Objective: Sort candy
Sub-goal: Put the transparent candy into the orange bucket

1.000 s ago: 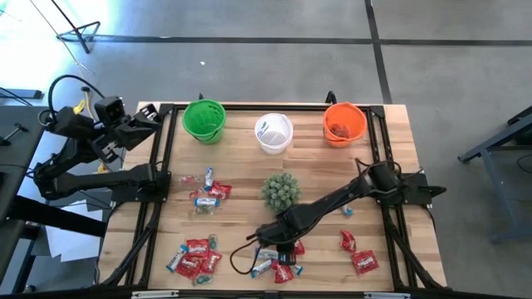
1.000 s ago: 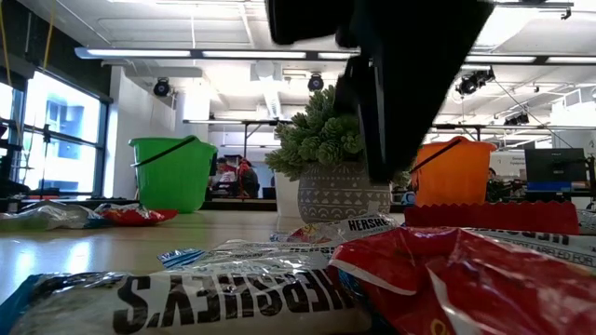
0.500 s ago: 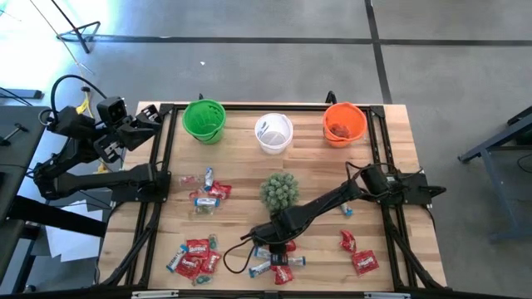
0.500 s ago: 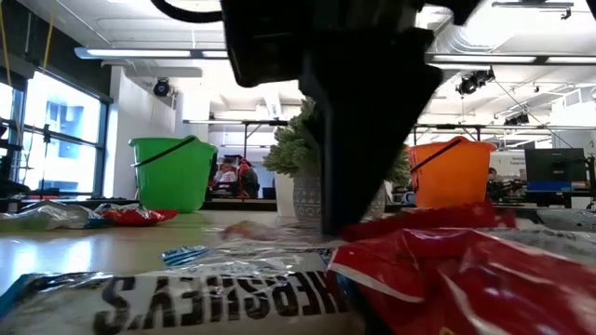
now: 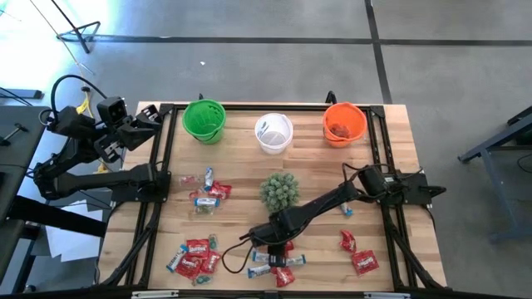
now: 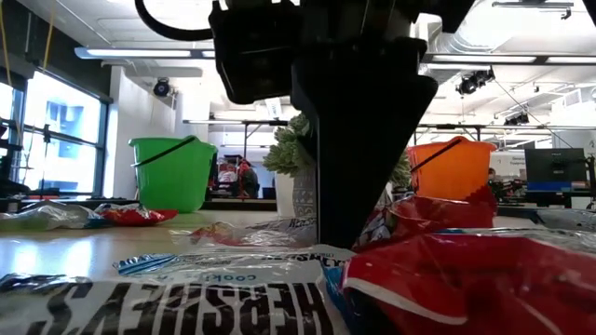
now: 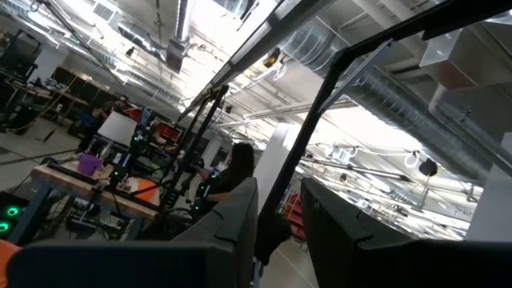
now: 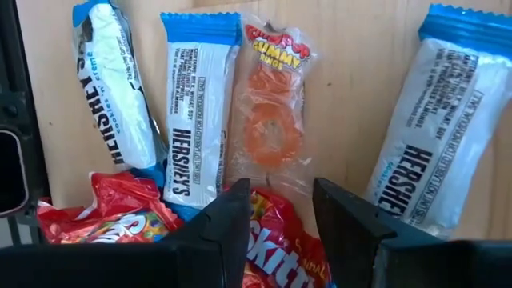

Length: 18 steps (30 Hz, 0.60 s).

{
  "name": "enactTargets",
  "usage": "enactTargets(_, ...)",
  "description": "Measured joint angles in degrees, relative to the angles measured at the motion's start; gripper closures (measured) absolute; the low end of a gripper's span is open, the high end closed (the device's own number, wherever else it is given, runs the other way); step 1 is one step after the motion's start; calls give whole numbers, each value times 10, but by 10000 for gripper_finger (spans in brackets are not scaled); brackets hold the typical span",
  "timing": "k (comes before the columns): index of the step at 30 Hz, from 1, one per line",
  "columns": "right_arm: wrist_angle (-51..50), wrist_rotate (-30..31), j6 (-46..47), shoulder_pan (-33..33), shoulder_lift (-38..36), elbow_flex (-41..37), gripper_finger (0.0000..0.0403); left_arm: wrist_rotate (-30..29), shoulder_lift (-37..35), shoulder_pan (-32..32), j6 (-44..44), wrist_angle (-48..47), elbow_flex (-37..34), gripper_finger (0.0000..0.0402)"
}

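Candy lies in several groups on the wooden table: a pile [image 5: 278,267] near the front edge, more at the left [image 5: 193,257] and right [image 5: 357,253]. My right gripper [image 5: 273,246] points steeply down into the front pile, open. In the right wrist view its fingers [image 8: 228,228] stand on either side of a red Skittles pack [image 8: 276,244]. Beyond them lie blue-and-white Hershey's bars [image 8: 192,120] and a clear gummy-ring pack [image 8: 272,112]. My left gripper [image 7: 280,232] waits raised off the table's far left corner, open and pointing upward. My right gripper comes at the red Skittles pack [image 8: 264,232] from above, slanting down, one finger on each side of it. The pack lies flat in the pile. The wrappers hide the fingertips, so I cannot tell whether they touch it.
Green [image 5: 204,120], white [image 5: 273,133] and orange [image 5: 344,123] cups stand along the far edge. A spiky green plant [image 5: 280,190] in a pot sits mid-table, just beyond my right arm. Black frame rails run down both table sides.
My right gripper has come down into the front pile and a little toward the table's left edge, tipping steeper. In the low view the wrappers around it have shifted; the Hershey's bar in front now lies closer and fills more of the view.
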Motion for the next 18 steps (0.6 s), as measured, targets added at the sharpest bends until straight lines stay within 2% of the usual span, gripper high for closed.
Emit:
enactTargets(12, -21, -1, 24, -2, 0, 2, 269, 0, 0, 0, 0, 0, 0, 319)
enactTargets(18, -34, -30, 42, -10, -1, 2, 269, -3, 0, 0, 0, 0, 0, 319)
